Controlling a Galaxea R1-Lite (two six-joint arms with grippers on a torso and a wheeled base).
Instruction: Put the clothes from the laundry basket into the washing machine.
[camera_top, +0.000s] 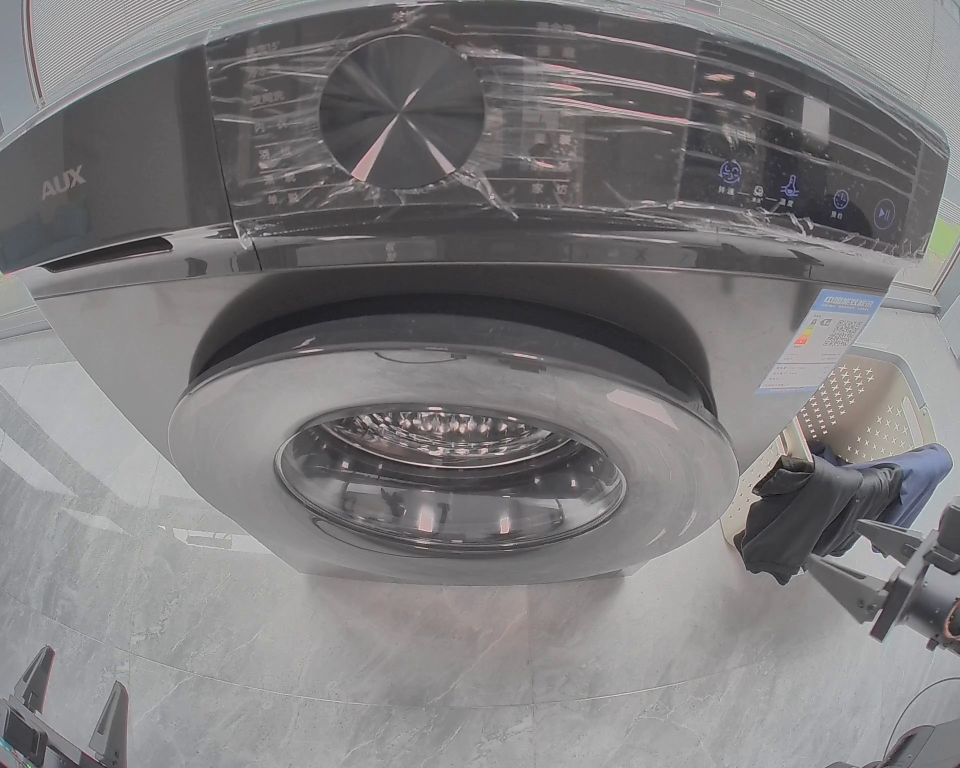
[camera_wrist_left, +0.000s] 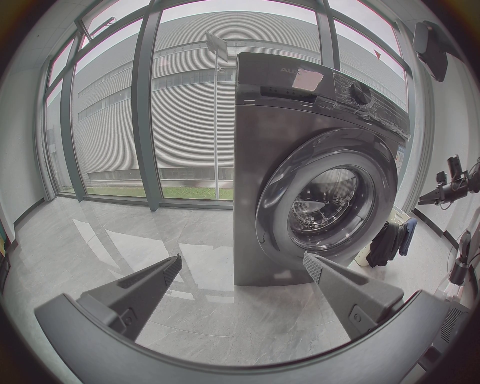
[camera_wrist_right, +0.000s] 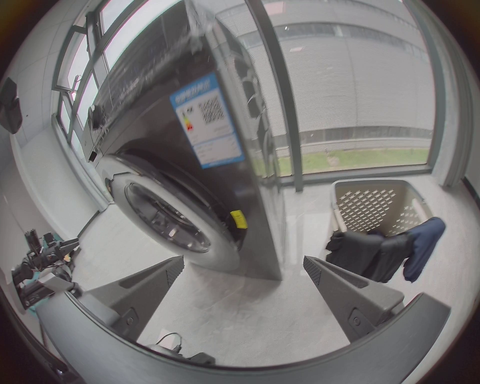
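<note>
**Operator:** How were your grippers set at that moment?

**Me:** My right gripper (camera_wrist_right: 242, 260) was spread wide with nothing between its fingers. It hung low over the pale grey marble-look tiled floor (camera_top: 420, 650), on my right. My left gripper (camera_wrist_left: 241, 256) was just as wide and just as empty. It sat low on my left, in front of the machine and well apart from the laundry.

**Operator:** And the clothes?

**Me:** They were at the beige perforated plastic laundry basket (camera_top: 868, 398), which stood on the floor just beside the right flank of the dark grey front-loading washing machine (camera_top: 130, 330). A crumpled black garment (camera_top: 805, 510) was draped over the basket's near rim and hung down its outer wall. A navy blue garment (camera_top: 918, 472) lay over the same rim, touching the black one. My right fingertips pointed at the black garment from close by. From my wrist I saw bare floor between us, so I wasn't holding it.

**Operator:** Was the machine ready?

**Me:** Its round glass-fronted door (camera_top: 450, 480) looked closed against the front, and I could see the steel drum through the glass. Clear plastic film (camera_top: 600, 110) covered the control panel, and a blue-and-white label (camera_top: 825, 338) was stuck on the front's right edge.
</note>
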